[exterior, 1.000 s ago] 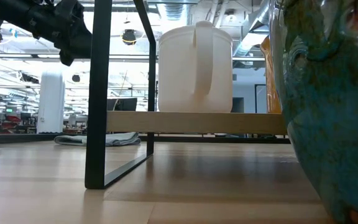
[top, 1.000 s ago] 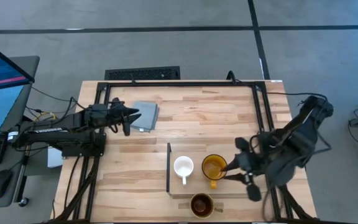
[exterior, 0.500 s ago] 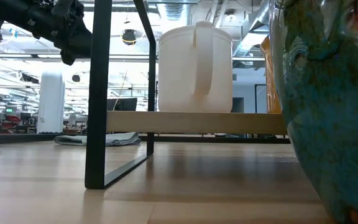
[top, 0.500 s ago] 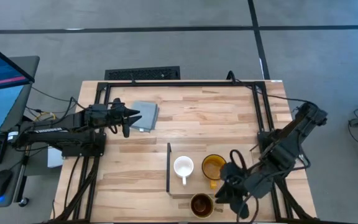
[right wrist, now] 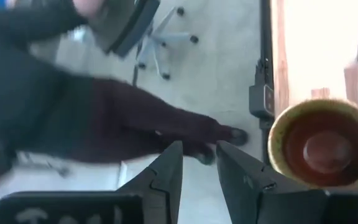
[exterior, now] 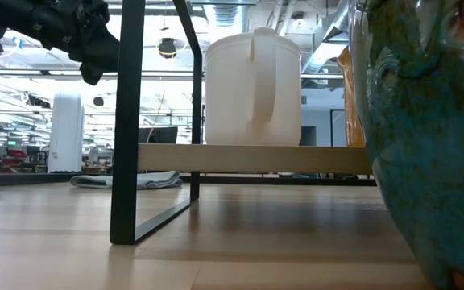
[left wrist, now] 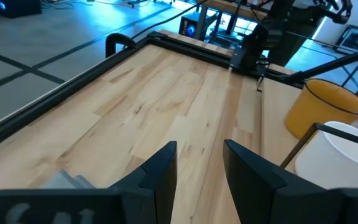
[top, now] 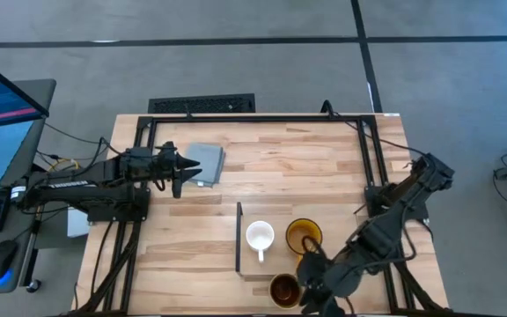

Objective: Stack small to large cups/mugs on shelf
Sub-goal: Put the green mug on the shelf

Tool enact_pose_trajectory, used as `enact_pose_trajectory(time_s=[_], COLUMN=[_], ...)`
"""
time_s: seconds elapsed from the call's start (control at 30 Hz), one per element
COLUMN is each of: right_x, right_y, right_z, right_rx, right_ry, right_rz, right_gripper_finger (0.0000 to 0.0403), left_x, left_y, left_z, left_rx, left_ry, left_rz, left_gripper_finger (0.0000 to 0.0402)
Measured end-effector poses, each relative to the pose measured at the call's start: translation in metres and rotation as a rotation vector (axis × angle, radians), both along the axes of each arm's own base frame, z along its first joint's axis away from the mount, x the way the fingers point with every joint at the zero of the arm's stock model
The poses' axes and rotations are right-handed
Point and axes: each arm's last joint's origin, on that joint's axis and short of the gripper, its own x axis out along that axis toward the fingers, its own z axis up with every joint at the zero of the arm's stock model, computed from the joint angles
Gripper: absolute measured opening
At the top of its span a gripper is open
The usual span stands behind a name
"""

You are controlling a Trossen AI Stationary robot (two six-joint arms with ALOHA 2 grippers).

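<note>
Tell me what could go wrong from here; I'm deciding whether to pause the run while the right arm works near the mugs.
1. The right gripper hovers well above table height near the brown-inside mug, which stands at the table's near edge; a nudge could tip it off.
2. The yellow-amber mug stands close by the small white mug on the light-wood shelf board; the arm's elbow could clip it.
3. A person's dark-clothed legs stand beside the table, within swing range.

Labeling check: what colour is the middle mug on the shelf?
Yellow-amber. The middle mug sits on the shelf beside the white mug; clearest in the high view.
</note>
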Motion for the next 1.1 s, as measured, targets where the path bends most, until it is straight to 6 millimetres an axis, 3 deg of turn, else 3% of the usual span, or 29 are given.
enact_pose_trajectory(time_s=[0.13, 0.43, 0.53, 0.83, 1.1], right_x=[0.013, 0.035, 0.042, 0.06, 0.067], right_y=[-0.005, -0.039, -0.051, -0.082, -0.092], right_z=[-0.011, -0.02, -0.021, -0.019, -0.017], right_rx=[-0.103, -0.381, -0.458, -0.457, -0.45], right_ry=[-0.075, -0.235, -0.264, -0.248, -0.267], right_rz=[0.15, 0.339, 0.327, 0.221, 0.183], right_gripper_finger=[0.0119, 0.0118, 0.0118, 0.0118, 0.0147], left_x=[0.0, -0.001, -0.001, -0.003, -0.003], left_y=[0.0, 0.0, 0.0, -0.001, -0.001], left_z=[0.0, -0.002, -0.004, -0.01, -0.01], left_rx=[0.0, 0.003, 0.0, -0.014, -0.01], left_ry=[0.0, 0.027, 0.041, 0.107, 0.113], left_rz=[0.0, -0.002, -0.002, -0.002, -0.003], left_gripper_finger=[0.0121, 0.0121, 0.0121, 0.0121, 0.0121])
